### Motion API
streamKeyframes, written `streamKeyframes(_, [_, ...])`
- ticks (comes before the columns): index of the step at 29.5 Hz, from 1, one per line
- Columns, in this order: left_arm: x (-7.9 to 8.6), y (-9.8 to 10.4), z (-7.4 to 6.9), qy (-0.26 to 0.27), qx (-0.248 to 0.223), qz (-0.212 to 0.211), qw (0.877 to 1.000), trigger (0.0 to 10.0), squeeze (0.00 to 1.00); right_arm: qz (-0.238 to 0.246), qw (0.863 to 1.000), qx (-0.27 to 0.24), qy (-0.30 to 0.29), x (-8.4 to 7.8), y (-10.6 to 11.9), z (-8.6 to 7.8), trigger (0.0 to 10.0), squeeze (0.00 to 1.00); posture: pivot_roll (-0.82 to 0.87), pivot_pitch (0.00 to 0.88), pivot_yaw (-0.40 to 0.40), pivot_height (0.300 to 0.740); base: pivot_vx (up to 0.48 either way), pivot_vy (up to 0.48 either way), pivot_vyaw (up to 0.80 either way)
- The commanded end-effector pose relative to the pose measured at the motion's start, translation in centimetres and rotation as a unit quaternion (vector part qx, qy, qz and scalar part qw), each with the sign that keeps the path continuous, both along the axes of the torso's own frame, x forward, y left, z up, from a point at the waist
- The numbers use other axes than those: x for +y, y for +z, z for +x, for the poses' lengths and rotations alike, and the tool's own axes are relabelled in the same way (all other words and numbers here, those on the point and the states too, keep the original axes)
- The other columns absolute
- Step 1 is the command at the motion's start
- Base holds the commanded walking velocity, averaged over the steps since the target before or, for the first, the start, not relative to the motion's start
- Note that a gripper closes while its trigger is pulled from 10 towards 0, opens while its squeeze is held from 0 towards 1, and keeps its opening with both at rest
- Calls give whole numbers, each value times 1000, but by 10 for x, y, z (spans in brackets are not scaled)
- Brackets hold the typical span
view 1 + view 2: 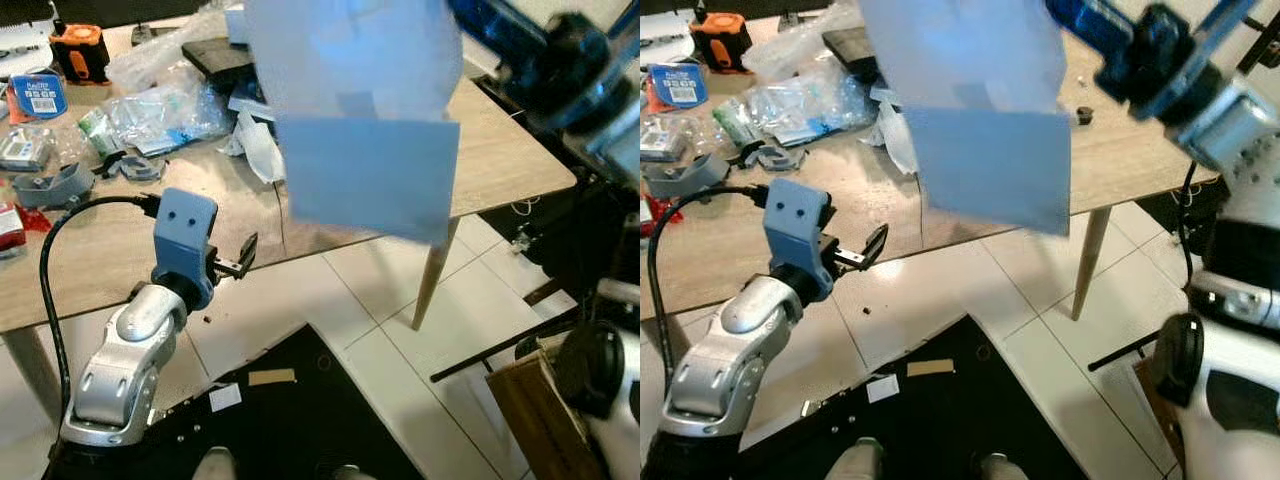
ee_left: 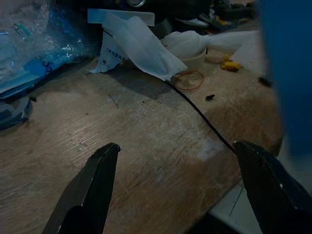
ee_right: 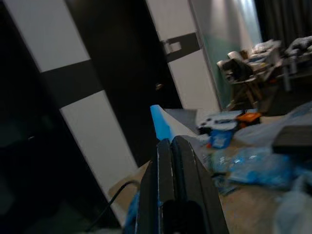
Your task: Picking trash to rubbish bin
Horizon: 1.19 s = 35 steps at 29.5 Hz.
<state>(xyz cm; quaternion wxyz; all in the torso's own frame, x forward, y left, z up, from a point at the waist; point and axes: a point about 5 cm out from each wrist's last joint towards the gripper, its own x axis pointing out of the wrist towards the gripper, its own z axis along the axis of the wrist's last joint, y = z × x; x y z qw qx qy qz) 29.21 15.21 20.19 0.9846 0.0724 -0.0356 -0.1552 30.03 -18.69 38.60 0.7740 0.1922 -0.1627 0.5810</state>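
Now right pincer closed on blue paper sheet, hanging broadside; left pincer open.

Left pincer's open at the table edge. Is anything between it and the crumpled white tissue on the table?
Nothing solid. Bare wood lies between the left pincer and the white tissue. A thin black cable runs across the tabletop on that path, beside an orange rubber band.

A wooden table carries an orange tool and black tray.
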Motion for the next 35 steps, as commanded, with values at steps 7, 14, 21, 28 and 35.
streamKeyframes(7, [2,-15,-5,20,19,26,999,10000,0,-76,980,11,-181,12,-46,10,0,0,180,100,-58,740,0,0,0])
streamKeyframes(14, [26,-18,0,131,17,39,990,10000,0,-125,968,36,-215,25,-81,2,0,0,180,93,-56,740,0,0,0])
streamKeyframes(21, [39,-23,1,165,32,67,984,10000,0,-145,964,72,-213,31,-115,-5,0,0,184,92,-56,740,0,0,0])
streamKeyframes(28, [37,-22,-1,166,23,57,984,10000,0,-130,952,79,-266,24,-124,-5,275,0,185,102,-53,740,0,0,0])
streamKeyframes(35, [37,-25,-3,169,35,62,983,10000,0,-108,938,112,-311,22,-137,-9,10000,0,187,108,-63,740,0,0,0])
